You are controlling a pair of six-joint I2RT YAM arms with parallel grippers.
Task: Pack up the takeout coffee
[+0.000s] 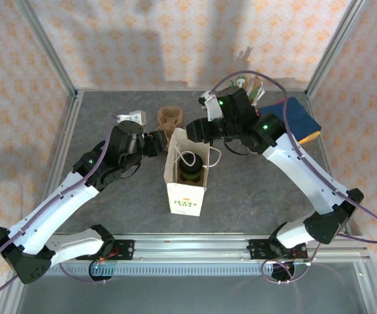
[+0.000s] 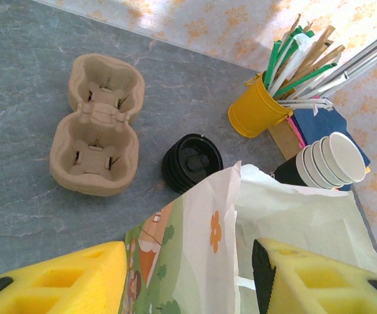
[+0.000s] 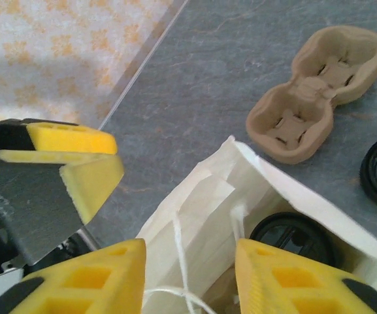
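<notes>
From above, the paper bag (image 1: 187, 186) stands upright in the middle of the tabletop (image 1: 253, 196) with its mouth open. The takeout coffee (image 1: 191, 169) sits inside it, black lid up. The left gripper (image 1: 164, 141) is at the bag's left rim and the right gripper (image 1: 199, 131) at its far rim. Bare tabletop runs from the bag's near side to the frame edge.

In the left wrist view, the left gripper (image 2: 188, 252) is spread, with the bag's printed wall rising between its fingers. A stack of black lids stands just past the bag's rim, and the cup carrier (image 2: 97, 124) lies to the left of that.

In the right wrist view, the right gripper (image 3: 189, 245) is spread over the bag's mouth, straddling the string handle (image 3: 178, 248). The coffee's lid (image 3: 293, 237) lies deep inside the bag.
</notes>
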